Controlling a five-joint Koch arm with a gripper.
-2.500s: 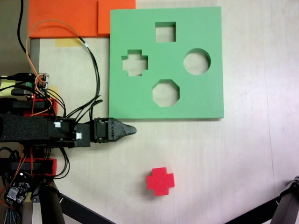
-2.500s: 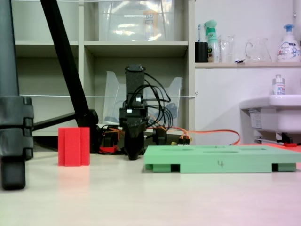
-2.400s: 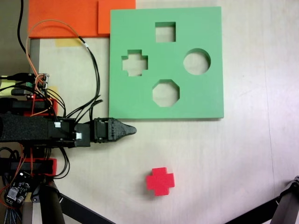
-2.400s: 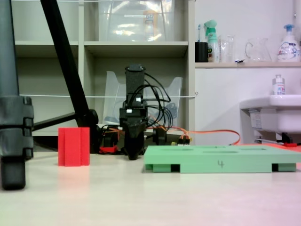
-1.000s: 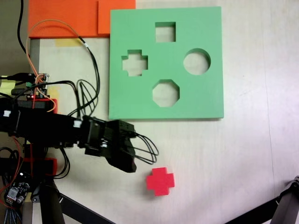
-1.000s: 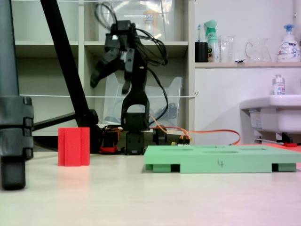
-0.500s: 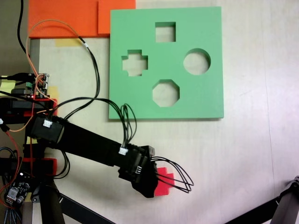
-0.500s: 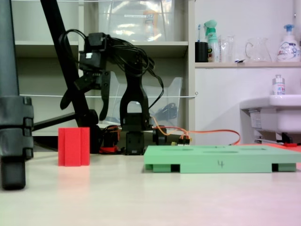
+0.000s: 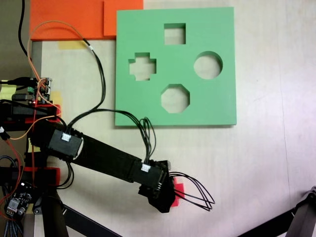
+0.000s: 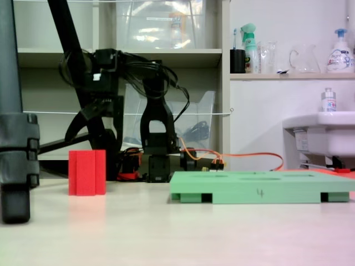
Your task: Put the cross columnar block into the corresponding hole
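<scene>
The red cross block (image 10: 87,172) stands upright on the table, apart from the green board (image 10: 260,184). From above only its right edge (image 9: 179,189) shows, since the arm's wrist covers the remainder. My gripper (image 10: 93,136) hangs just above the block, open, with one jaw on each side of it and neither touching; looking down from above, the gripper (image 9: 165,193) points down over the block. The plus-shaped hole (image 9: 142,67) sits at the left of the green board (image 9: 217,103) and holds nothing.
The board also has a square cutout (image 9: 175,33), a round one (image 9: 208,65) and an octagonal one (image 9: 175,98). Orange foam sheets (image 9: 69,19) lie at the top left. Tripod legs (image 10: 14,138) stand near the block. Cables (image 9: 197,190) loop off the wrist.
The arm left its resting spot beside the board, rose, opened its jaws and swung out over the red block, then came lower above it. The block and board have stayed put.
</scene>
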